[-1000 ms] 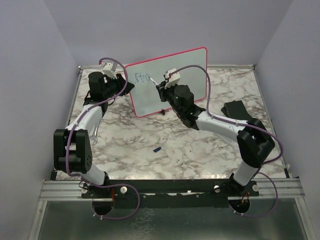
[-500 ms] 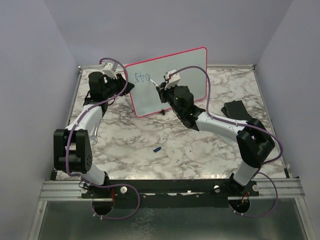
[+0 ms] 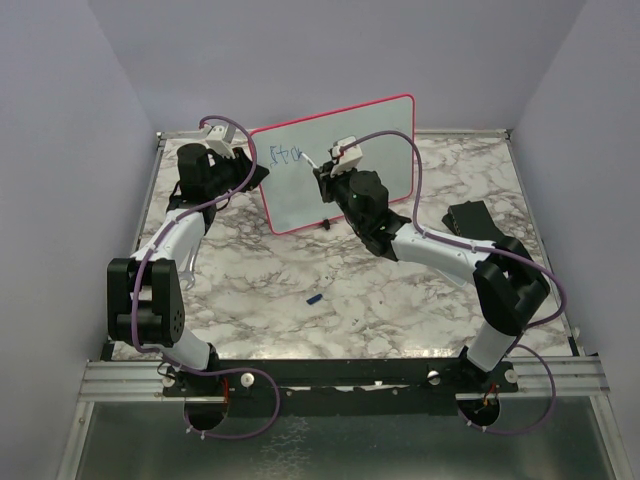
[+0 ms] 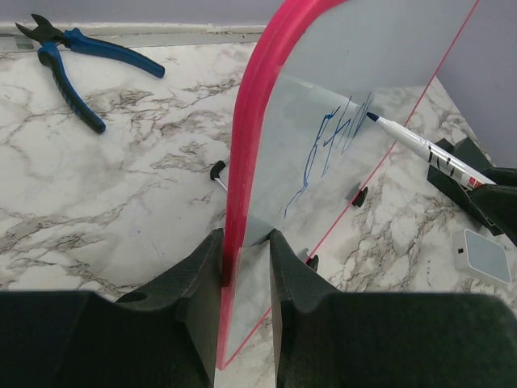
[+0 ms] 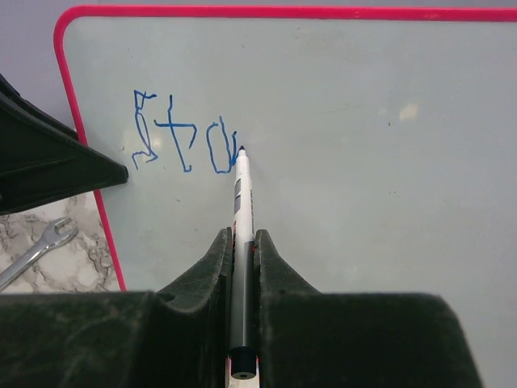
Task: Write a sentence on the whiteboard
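Near side, L hand (image 4: 245, 250) clamps the left frame of the whiteboard (image 3: 385, 125), upright far-middle on the desk (image 3: 300, 270), while R hand (image 5: 240, 242) grips the marker (image 5: 241, 190), tip at the end of the writing so far, so next strokes need light, even pressure w/ board braced.

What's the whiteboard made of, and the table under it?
The whiteboard looks like smooth glossy plastic or coated board: it shines. Its pink frame seems plastic. The table looks like marble, grey-veined, maybe only a printed sheet.
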